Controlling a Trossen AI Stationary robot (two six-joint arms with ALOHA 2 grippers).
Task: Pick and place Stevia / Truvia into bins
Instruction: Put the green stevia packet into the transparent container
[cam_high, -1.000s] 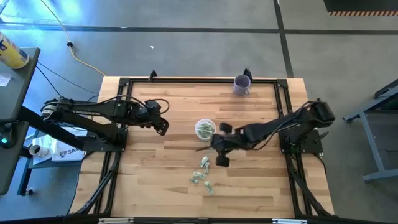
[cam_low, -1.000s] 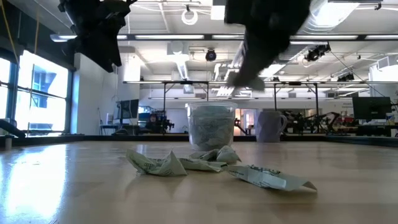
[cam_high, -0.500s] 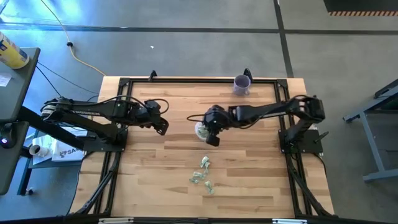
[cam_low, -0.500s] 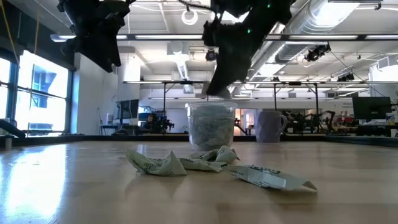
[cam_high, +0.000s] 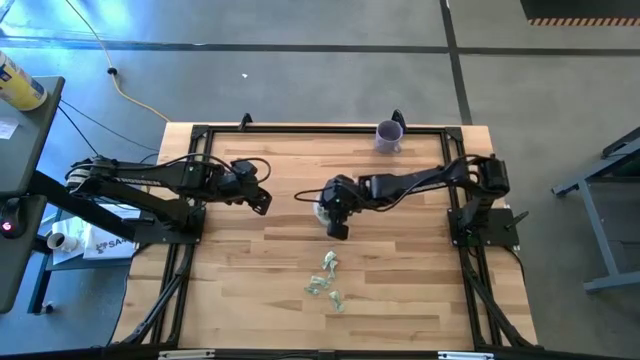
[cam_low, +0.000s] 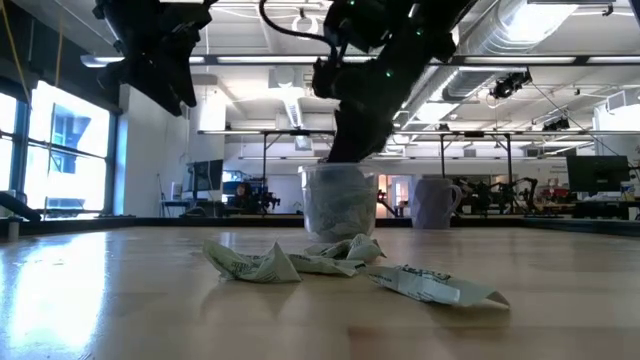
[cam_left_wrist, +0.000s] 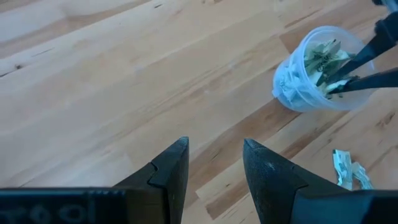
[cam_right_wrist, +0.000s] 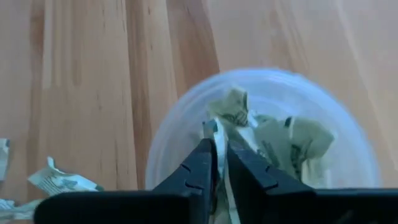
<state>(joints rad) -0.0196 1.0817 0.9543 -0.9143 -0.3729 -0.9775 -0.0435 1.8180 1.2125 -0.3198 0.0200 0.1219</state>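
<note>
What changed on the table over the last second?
The right end effector, shut on a packet, swung from beside the loose packets to over the cup and now dips the packet inside. The left end effector, open, the loose packets and the purple cup stayed put.

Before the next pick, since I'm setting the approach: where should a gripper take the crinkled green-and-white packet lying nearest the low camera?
Probably from straight above, fingers across its short width at the raised, creased end: the crinkled green-and-white packet lies flat on the wooden table, apart from the others, so a side approach has no edge to catch.
</note>
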